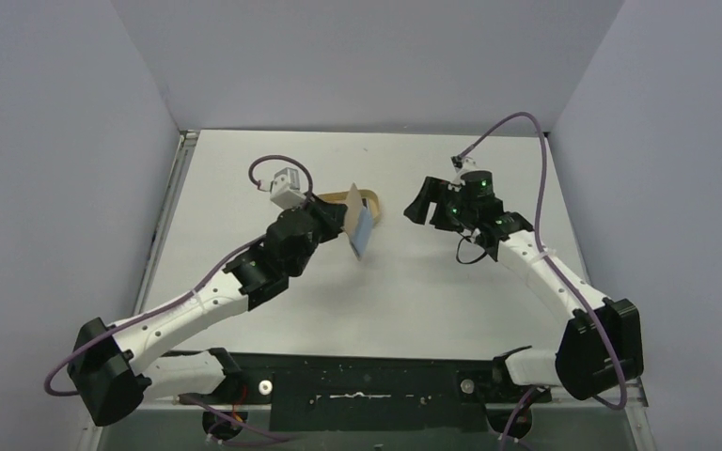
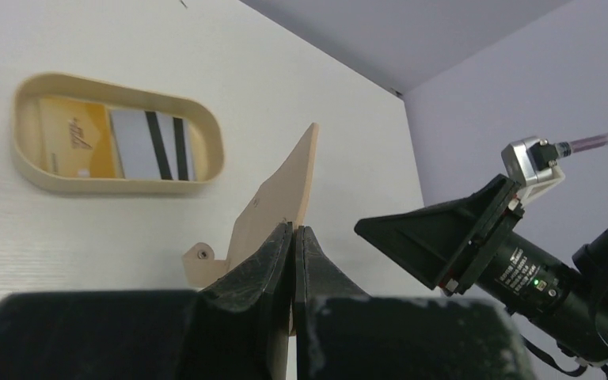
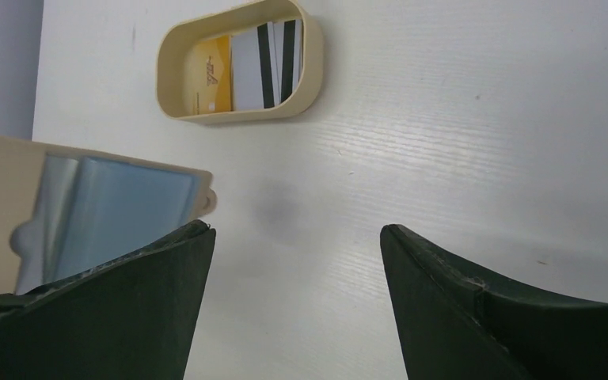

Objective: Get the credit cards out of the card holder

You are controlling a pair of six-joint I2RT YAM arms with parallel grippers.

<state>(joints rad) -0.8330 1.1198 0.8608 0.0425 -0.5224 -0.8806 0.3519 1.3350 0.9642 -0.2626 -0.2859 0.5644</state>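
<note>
Over the middle of the white surface [image 1: 414, 310], the left pincer [image 2: 294, 237] is clamped tight on the tan card holder [image 2: 281, 194]. It holds it on edge in the air, light blue lining turned right toward the right pincer [image 3: 294, 229], whose jaws stand wide apart on nothing. Just beyond, on the far side, the oval tray [image 2: 24, 154] holds three credit cards [image 2: 146, 146] lying flat, two of them overlapping.

The white tabletop [image 3: 459, 119] is matt with a fine linear grain. At eleven o'clock on it, the oval tan plastic tray [image 3: 237, 115] looks smooth and dull, as do the yellow-orange plastic card [image 3: 210, 75] and the pale grey striped plastic cards [image 3: 245, 75] inside. The tan folding card holder [image 2: 285, 190] looks matt and leather-like, and its light blue inner panel [image 3: 119, 214] has a faint sheen. The black fingers [image 3: 459, 309] of the right tool [image 3: 294, 231] are matt, slightly rough plastic.
</note>
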